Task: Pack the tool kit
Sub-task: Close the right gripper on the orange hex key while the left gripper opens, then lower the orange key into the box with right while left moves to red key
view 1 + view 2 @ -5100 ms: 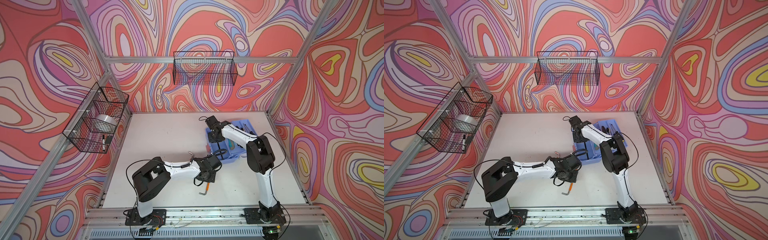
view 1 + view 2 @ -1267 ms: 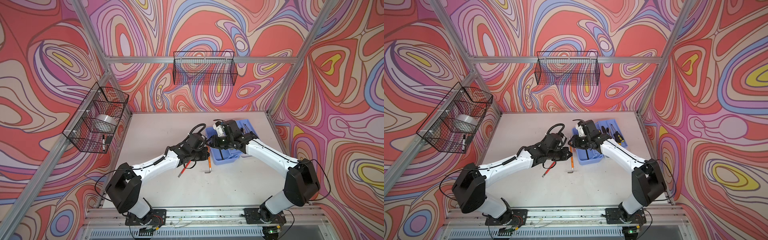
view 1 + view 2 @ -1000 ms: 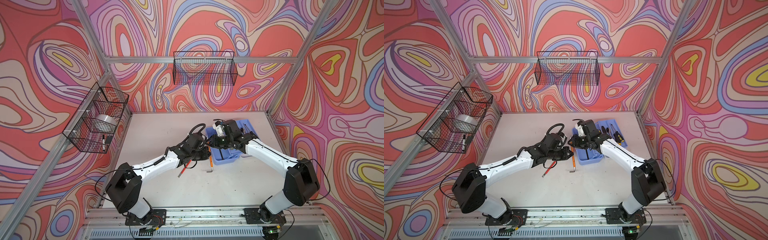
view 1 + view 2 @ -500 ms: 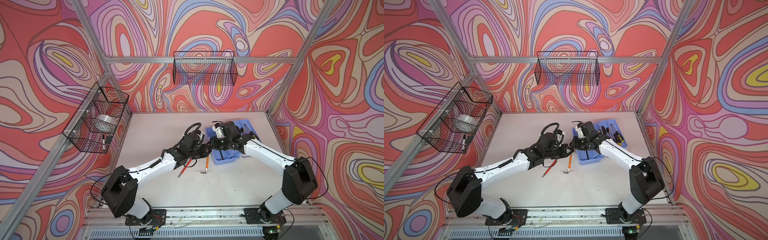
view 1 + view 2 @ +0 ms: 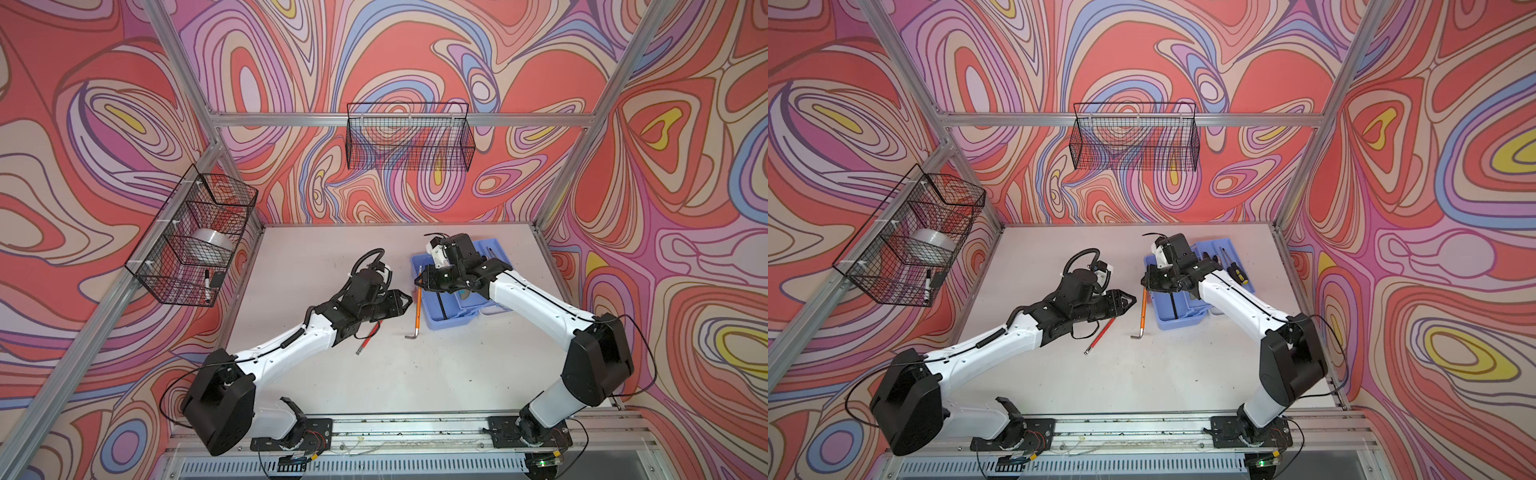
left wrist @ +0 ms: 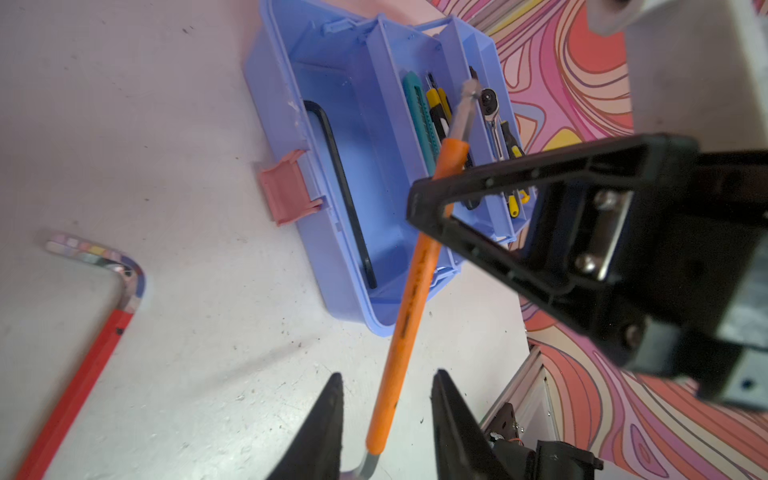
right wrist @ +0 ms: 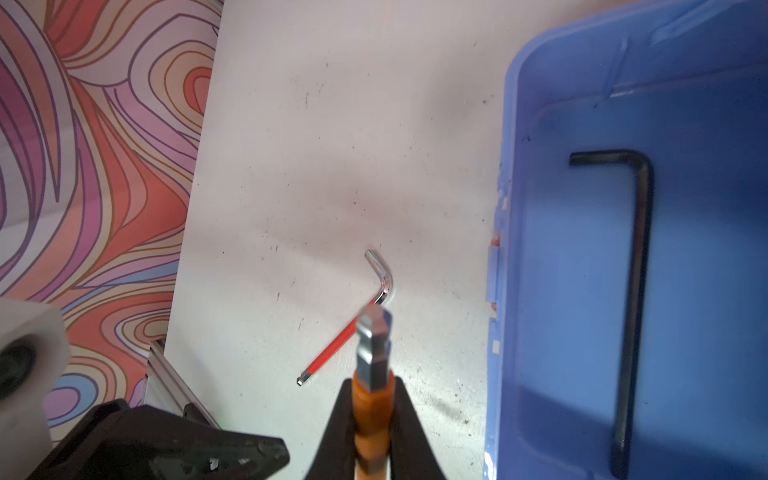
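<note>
Two tools meet beside the box [image 5: 451,322]. A moment ago the left tool [image 5: 409,300] was pinching the orange key [image 5: 417,307]. Now its jaws stand spread, one on either side of the shaft without touching. The right tool [image 5: 419,281] is pressed onto the key's upper end, so the handover looks done to us. The key hangs steeply just outside the box wall, its bent end low by the bench [image 5: 332,395]; we cannot tell whether it touches. We judge the right arm must next carry the key over the rim and lay it in the base. The left arm should back off first so the shaft does not snag.

Both top views give the layout but not the grip. The right wrist view shows the orange sleeve clamped between the fingers, with the steel tip sticking out past them. It also shows the black key [image 7: 638,291] lying in the base. Only the left wrist view shows the gap on each side of the shaft. It also shows the trays [image 6: 390,75] with cutters [image 6: 428,116] and a ratchet [image 6: 492,112]. The red key [image 5: 1100,331] lies on the bench, not yet packed.
</note>
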Robot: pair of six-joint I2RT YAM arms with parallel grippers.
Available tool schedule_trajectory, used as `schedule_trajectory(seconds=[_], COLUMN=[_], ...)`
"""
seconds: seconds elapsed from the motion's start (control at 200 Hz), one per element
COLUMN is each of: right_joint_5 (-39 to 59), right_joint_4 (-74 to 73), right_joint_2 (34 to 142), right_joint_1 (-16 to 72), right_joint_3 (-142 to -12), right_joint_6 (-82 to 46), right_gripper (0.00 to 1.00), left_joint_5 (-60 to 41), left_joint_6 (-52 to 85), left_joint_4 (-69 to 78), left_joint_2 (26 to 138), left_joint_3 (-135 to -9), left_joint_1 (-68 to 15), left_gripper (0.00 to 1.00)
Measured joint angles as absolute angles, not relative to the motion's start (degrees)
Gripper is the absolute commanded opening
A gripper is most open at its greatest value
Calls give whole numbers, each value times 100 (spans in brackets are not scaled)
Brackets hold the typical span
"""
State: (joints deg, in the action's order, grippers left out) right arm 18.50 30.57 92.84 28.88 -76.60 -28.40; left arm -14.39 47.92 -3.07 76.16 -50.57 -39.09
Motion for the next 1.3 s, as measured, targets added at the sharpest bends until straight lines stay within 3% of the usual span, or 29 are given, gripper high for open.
schedule_trajectory(seconds=[0.13, 0.32, 0.681, 1.001, 1.302], right_joint_5=[1619, 1243, 1490, 1406, 1321], right_joint_4=[3380, 3972, 4648, 5094, 5258], right_joint_2=[9518, 10178, 10654, 11048, 11705], right_joint_1=[2714, 2469, 2263, 2040, 2025], right_joint_3=[-8121, -8862, -9673, -10294, -10394], right_joint_6=[-2521, -1955, -1544, -1194, -1013], right_gripper=[0, 0, 1, 1, 1], left_joint_5=[-1013, -217, 252, 283, 191], left_joint_6=[4617, 4230, 3850, 3656, 3551], left_joint_4=[-836, -1938, -2783, -2851, -2842], left_joint_2=[7238, 7124, 7142, 7494, 7830], left_joint_3=[-4816, -4751, -4254, -4158, -4158], left_joint_1=[-3822, -3811, -3782, -3782, -3782], left_gripper=[80, 85, 79, 61, 55])
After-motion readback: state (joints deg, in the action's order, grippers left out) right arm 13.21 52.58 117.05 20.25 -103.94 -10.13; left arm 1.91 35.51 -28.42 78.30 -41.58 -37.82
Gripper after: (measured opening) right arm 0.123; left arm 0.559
